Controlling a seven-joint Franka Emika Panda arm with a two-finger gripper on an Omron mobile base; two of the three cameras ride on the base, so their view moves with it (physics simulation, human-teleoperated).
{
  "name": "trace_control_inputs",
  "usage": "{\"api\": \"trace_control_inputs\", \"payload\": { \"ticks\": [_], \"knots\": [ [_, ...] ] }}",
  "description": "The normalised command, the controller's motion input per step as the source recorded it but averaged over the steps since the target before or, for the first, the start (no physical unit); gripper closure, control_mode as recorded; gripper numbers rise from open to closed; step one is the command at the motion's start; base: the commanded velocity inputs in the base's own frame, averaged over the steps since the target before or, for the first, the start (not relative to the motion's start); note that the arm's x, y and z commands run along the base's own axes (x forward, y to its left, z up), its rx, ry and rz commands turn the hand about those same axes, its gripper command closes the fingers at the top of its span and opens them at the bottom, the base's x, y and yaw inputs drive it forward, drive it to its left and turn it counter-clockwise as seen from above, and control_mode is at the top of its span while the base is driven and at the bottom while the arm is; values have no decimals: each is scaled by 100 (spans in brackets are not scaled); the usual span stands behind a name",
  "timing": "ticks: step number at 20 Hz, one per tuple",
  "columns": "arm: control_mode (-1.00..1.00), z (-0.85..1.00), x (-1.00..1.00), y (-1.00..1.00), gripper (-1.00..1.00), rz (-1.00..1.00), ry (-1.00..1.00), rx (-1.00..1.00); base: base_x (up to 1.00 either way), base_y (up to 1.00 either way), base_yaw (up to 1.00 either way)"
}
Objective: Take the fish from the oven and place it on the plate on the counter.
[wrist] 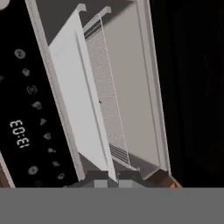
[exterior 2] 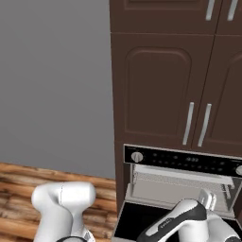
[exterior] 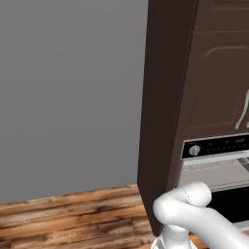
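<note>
The oven has a black control panel and a round silver knob. Its door is folded down and the pale cavity is exposed. It also stands at the right as the oven. In the rolled hand view, the wire mesh rack runs top to bottom, and a tiny red speck on it is the fish. My gripper is at the oven mouth, well short of the fish, with a small gap between its tips and nothing held. The plate and counter are out of view.
Dark brown cabinet doors with silver handles rise above the oven. A tall brown cabinet side borders it on the left. Beyond that are a grey wall and wooden floor. The lit panel lies left of the rack.
</note>
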Motion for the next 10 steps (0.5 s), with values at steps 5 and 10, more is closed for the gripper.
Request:
{"api": "trace_control_inputs", "payload": {
  "ticks": [5, 10],
  "knots": [
    [-100, -49, 32, 3, -100, -3, 0, 9, 0, 0, 0],
    [-100, -24, 40, 0, -100, -6, 0, 18, 0, 0, 0]
  ]
}}
